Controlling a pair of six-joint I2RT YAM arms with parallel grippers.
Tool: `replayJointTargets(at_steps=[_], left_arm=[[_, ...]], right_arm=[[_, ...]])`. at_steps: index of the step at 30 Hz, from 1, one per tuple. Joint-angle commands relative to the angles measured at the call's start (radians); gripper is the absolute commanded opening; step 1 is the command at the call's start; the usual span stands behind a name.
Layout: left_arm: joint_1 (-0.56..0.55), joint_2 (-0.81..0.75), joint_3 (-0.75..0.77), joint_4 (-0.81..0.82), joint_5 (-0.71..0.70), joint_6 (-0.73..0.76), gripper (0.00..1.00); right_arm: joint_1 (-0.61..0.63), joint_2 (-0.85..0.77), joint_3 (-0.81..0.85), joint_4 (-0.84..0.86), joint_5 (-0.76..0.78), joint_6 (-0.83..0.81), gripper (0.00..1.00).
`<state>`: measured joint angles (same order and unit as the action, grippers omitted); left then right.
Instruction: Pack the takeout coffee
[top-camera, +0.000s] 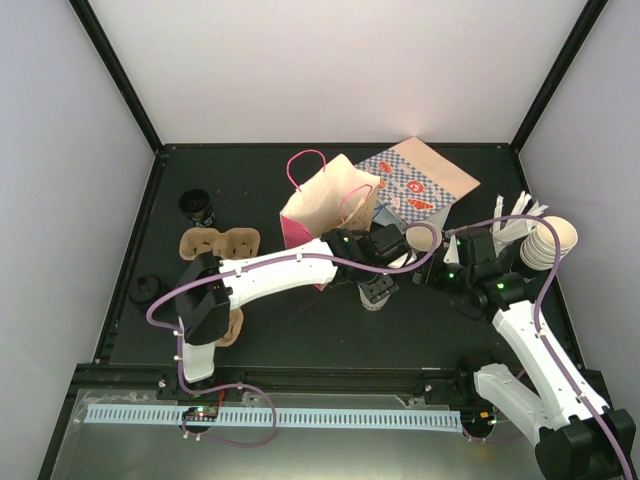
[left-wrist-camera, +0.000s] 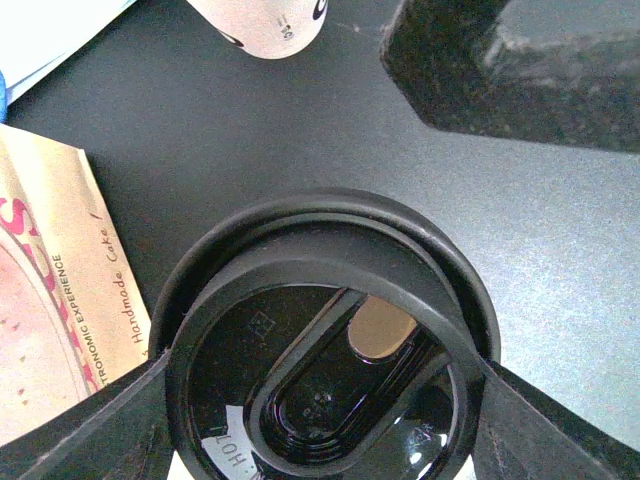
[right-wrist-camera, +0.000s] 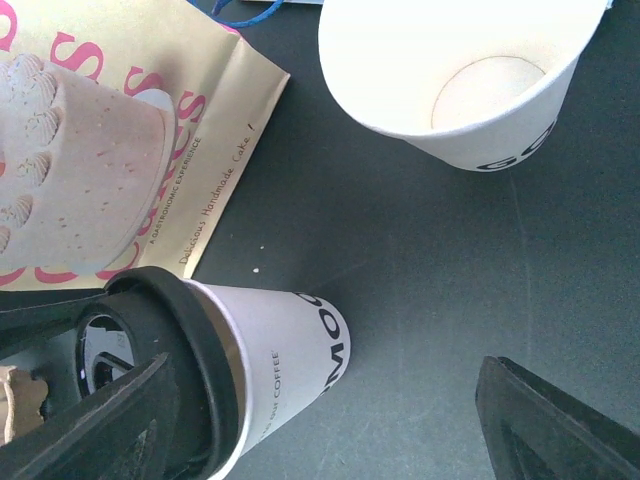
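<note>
- Takeout coffee (right-wrist-camera: 285, 375), black lid (left-wrist-camera: 320, 330) not yet on, stands mid-desk (top-camera: 300, 345), just nearside of the pink bag (top-camera: 320, 205).
- Left tool (left-wrist-camera: 325, 365): from above, clamped on the loose lid's rim, just over the takeout coffee.
- Right tool (right-wrist-camera: 325, 385): jaws wide apart, holding nothing, beside the coffee.
- Open white cup (right-wrist-camera: 470, 90) just beyond, toward the far edge.

The coffee cup (right-wrist-camera: 285, 365) is white with black lettering, under a glossy black lid (left-wrist-camera: 320, 250). The open cup (right-wrist-camera: 500, 140) is white with dark print, cream inside. The bag (top-camera: 325, 200) is pink, its tan face bearing pink letters. The counter (top-camera: 320, 335) is matte black.
</note>
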<state>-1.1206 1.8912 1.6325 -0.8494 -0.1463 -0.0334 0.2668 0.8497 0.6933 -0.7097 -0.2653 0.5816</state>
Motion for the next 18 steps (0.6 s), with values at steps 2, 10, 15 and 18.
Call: replayJointTargets(at_steps=[2, 10, 15, 18], left_arm=[[0.001, -0.008, 0.073, -0.057, -0.024, 0.012, 0.73], [0.001, -0.017, 0.09, -0.092, -0.015, -0.003, 0.73], [0.001, -0.015, 0.083, -0.096, 0.005, -0.004, 0.74], [0.001, -0.01, 0.08, -0.096, 0.016, -0.005, 0.74]], right_arm=[[-0.005, -0.005, -0.002, 0.016, -0.008, -0.015, 0.84], [-0.004, -0.005, -0.001, 0.015, -0.006, -0.021, 0.84], [-0.004, -0.005, -0.008, 0.018, -0.014, -0.027, 0.84], [-0.004, -0.005, -0.014, 0.028, -0.033, -0.033, 0.84]])
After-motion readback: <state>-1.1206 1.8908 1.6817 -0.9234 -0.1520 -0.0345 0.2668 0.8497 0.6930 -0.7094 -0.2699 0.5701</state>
